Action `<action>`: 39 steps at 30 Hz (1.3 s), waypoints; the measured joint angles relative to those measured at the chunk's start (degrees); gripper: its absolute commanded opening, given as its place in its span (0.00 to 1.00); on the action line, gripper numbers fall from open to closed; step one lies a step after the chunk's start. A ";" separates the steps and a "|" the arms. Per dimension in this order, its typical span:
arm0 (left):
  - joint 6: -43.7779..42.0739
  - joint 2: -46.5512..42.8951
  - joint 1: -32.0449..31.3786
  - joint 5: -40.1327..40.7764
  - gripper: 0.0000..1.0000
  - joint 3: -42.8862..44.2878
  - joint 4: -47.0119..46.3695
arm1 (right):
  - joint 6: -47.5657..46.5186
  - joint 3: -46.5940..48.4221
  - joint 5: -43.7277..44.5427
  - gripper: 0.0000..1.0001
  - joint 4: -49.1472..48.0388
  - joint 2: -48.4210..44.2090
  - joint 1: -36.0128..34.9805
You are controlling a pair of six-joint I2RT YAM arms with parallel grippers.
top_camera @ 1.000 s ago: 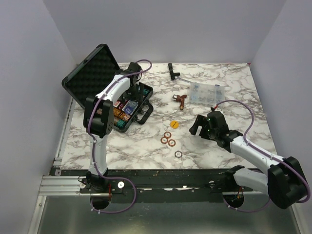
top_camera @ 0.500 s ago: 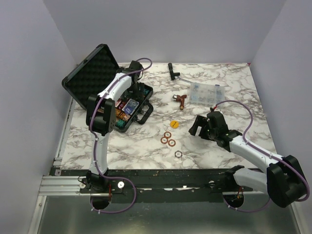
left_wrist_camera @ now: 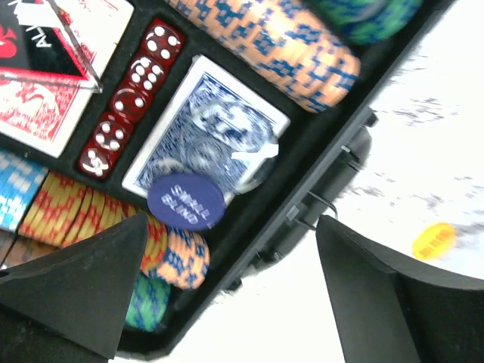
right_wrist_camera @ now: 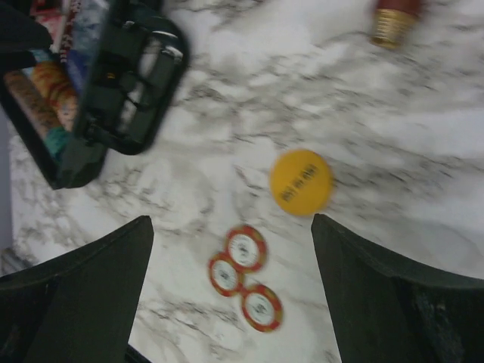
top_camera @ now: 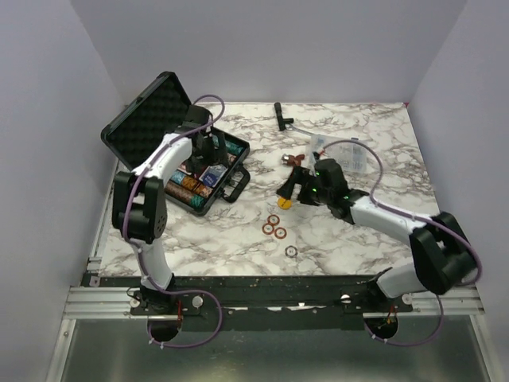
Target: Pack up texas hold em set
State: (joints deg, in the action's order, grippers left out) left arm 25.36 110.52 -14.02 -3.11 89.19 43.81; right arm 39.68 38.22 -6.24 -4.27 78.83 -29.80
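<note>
Lying open at the far left of the marble table (top_camera: 231, 239), the black briefcase (top_camera: 147, 119) shows its egg-crate lid raised and, in its tray, rows of multicoloured poker chips (left_wrist_camera: 280, 41), a blue card deck (left_wrist_camera: 208, 125), red dice (left_wrist_camera: 128, 98) and a blue "small blind" chip (left_wrist_camera: 186, 201) overlapping the deck's corner. The left gripper (left_wrist_camera: 231, 227) hovers just above the case's contents, jaws spread wide with nothing between them. Right of the case, on the marble, a yellow round chip (right_wrist_camera: 301, 181) and three red chips (right_wrist_camera: 246, 268) lie loose beneath the right gripper (right_wrist_camera: 231, 223), whose jaws likewise stand apart and empty.
</note>
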 measured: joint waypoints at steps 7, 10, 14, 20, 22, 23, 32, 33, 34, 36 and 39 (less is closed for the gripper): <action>3.91 -21.99 2.34 -7.91 0.99 -8.15 -6.86 | 0.79 21.92 1.38 0.89 -4.15 18.43 -10.75; 4.52 -32.26 2.73 -9.66 0.99 -11.30 -10.12 | 0.28 29.90 2.56 0.90 -4.11 24.79 -13.77; 4.66 -39.28 2.91 -10.84 0.99 -14.47 -12.00 | -0.48 38.40 4.63 0.91 -2.78 31.21 -15.96; 8.26 -40.57 6.93 -15.93 0.98 -22.99 -16.90 | -1.64 50.64 5.77 0.77 1.46 39.36 -16.79; 9.60 -41.03 8.13 -17.31 0.98 -25.03 -17.29 | -1.81 54.10 6.86 0.74 3.28 41.72 -16.98; 10.12 -41.35 8.68 -18.10 0.98 -25.64 -17.31 | -1.64 55.49 8.07 0.72 4.90 42.62 -17.20; 10.71 -46.05 9.09 -23.10 0.98 -26.82 -18.45 | 6.32 53.96 17.44 0.66 13.53 43.76 -20.20; 10.71 -46.71 9.09 -23.43 0.98 -27.54 -18.58 | 7.08 53.72 17.66 0.66 14.05 43.78 -20.48; 10.69 -47.25 9.09 -23.61 0.97 -28.39 -18.91 | 7.67 53.59 17.81 0.66 14.34 43.80 -20.72; 10.69 -47.93 9.14 -23.98 0.97 -30.29 -19.12 | 8.81 53.55 18.12 0.66 14.40 43.89 -21.14; 10.69 -47.82 9.14 -24.46 0.97 -32.59 -19.28 | 10.08 53.57 19.08 0.66 14.36 44.33 -21.68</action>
State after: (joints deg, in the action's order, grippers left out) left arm 36.05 62.70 -4.89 -27.57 56.60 24.53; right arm 49.76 91.79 12.84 10.09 123.15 -51.48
